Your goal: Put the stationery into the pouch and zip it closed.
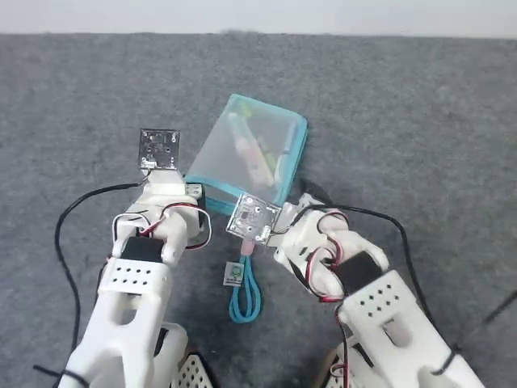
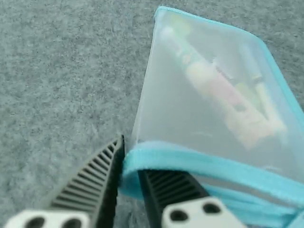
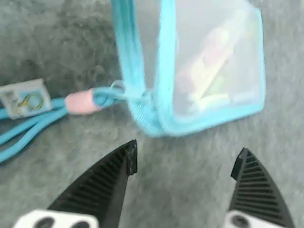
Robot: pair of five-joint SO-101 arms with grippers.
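While the pouch [image 1: 252, 153] lies on the felt [image 1: 404, 97] with stationery [image 2: 223, 90] inside, its zipper-band corner is pinched by the left gripper [image 2: 130, 159]; the right gripper [image 3: 188, 148] is spread wide, empty, near the pull cord [image 3: 52, 105]. Light, limp plastic: the stitched band is judged the firmest hold.

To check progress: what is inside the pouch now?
Through the pouch wall the stationery shows: pink, green and yellowish pens or markers. They overlap, so their number is unclear.

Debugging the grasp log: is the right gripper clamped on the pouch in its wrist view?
No, the right gripper is open, jaws wide apart and touching nothing, just short of the corner of the pouch.
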